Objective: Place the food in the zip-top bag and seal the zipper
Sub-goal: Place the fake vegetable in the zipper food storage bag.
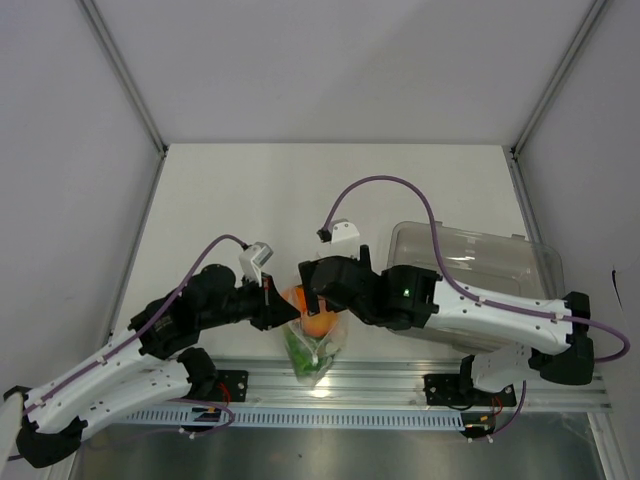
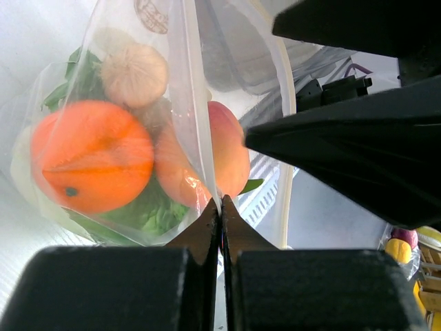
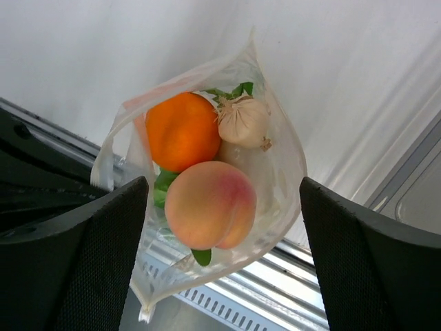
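The zip-top bag (image 1: 318, 350) hangs over the table's near edge, held up by my left gripper alone. Inside it are the orange (image 2: 89, 165), a peach-coloured fruit (image 3: 210, 203), a pale garlic-like piece (image 3: 242, 118) and green lettuce (image 2: 145, 210). My left gripper (image 2: 220, 207) is shut on the bag's mouth edge, on the zipper strip (image 2: 196, 124); in the top view the left gripper (image 1: 275, 305) is just left of the bag. My right gripper (image 3: 224, 227) is open, one finger on each side of the bag, not touching it. The bag's mouth stands open in the right wrist view.
A large rigid clear tray (image 1: 470, 260) stands at the right behind the right arm. A metal rail (image 1: 400, 385) runs along the near edge under the bag. The white table top (image 1: 300, 190) stretches behind the arms.
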`<action>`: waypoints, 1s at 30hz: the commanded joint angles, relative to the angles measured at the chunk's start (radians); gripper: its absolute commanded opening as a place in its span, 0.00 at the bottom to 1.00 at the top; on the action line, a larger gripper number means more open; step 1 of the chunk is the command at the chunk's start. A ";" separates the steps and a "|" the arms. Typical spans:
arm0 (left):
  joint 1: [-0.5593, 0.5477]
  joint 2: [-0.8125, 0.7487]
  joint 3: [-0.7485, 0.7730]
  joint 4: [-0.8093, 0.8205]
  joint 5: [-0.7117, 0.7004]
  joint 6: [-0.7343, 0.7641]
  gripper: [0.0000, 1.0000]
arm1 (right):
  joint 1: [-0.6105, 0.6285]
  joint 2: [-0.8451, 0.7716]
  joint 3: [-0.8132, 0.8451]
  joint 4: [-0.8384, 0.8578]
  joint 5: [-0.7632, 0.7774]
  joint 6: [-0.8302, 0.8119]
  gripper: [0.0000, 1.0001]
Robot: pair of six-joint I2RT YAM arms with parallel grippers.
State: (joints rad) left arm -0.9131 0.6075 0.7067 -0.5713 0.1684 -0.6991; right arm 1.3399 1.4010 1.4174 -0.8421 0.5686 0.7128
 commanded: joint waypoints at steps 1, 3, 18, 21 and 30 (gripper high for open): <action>0.003 -0.005 0.008 0.007 0.014 -0.004 0.00 | 0.027 -0.074 -0.012 -0.023 0.043 0.060 0.90; 0.003 -0.002 0.007 0.013 0.019 -0.004 0.01 | 0.028 -0.100 -0.054 -0.028 0.034 0.097 0.87; 0.003 -0.005 0.040 -0.005 0.026 0.000 0.01 | -0.038 -0.111 -0.219 0.139 -0.088 0.085 0.11; 0.003 0.021 0.069 -0.027 0.014 0.018 0.01 | -0.035 -0.115 -0.193 0.137 -0.099 0.080 0.01; 0.003 0.238 0.422 -0.131 0.069 0.119 0.01 | 0.113 -0.203 -0.098 0.133 -0.044 0.115 0.00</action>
State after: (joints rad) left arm -0.9131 0.8085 1.0294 -0.7044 0.1833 -0.6376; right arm 1.3975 1.2598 1.2579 -0.7490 0.4870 0.7986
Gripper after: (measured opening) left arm 0.005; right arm 0.003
